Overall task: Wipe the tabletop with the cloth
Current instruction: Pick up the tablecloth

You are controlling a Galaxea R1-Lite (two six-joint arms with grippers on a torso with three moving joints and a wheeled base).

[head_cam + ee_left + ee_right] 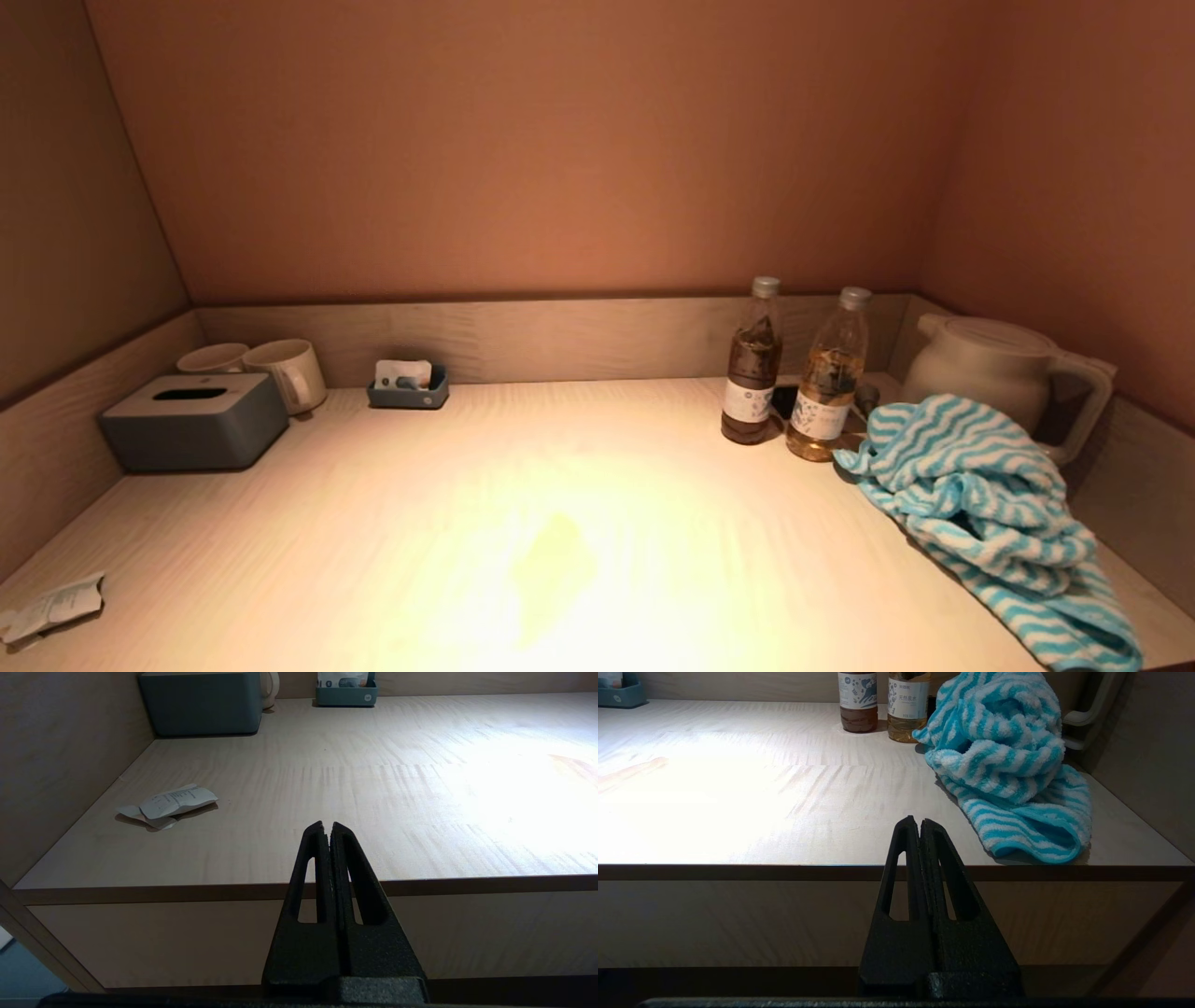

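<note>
Tabletop (560, 523) middle open, cloth (980, 504) heaped near right edge

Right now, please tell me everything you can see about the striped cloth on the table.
The cloth is a fluffy terry towel with wavy blue and white stripes. It lies crumpled in a loose heap on the right side of the tabletop, one end trailing to the front edge. Behind it stands the white kettle; the amber bottle stands close at its back left corner. No gripper touches it.
</note>
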